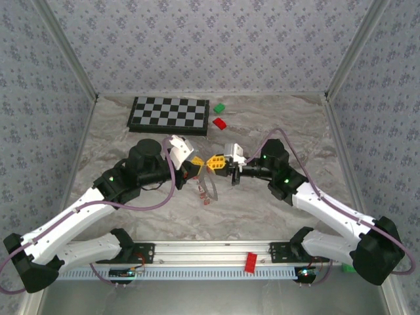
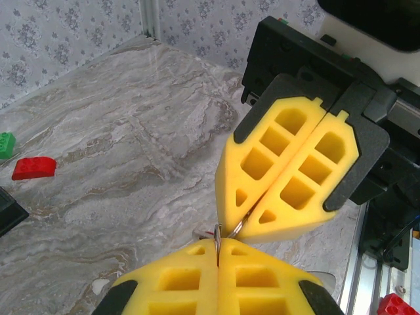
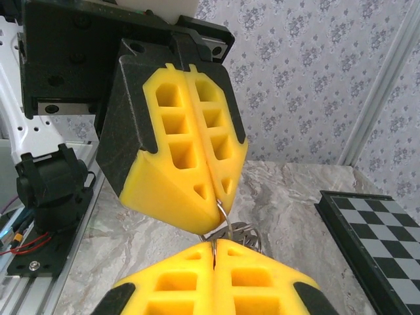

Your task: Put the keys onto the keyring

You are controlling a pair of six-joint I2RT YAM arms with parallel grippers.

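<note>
You are looking down at a marbled grey counter (image 1: 275, 210) inside a wallpapered booth, with a chessboard (image 1: 169, 113) lying at the far side. Your two arms are reaching inward and meeting tip to tip above the middle of the counter.

The left pincer (image 1: 195, 162) is sitting fully closed. From the left wrist camera a thin silvery sliver is showing in its seam. I judge this to be part of the keyring, though it is too small to be sure. The right pincer (image 1: 215, 163) is also clamping fully closed, pinching the keyring (image 2: 235, 228), a thin grey wire loop bridging the two tips.

Small reddish keys (image 1: 205, 195) are showing just near of the pincers; I cannot tell whether they are lying on the counter or hanging.

The wire is probably light, stiff, springy and slippery in a pinch, so you are best gripping across it. The keys are likely featherweight, so you are best pinching each by its plastic head, leaving the shaft free.
</note>
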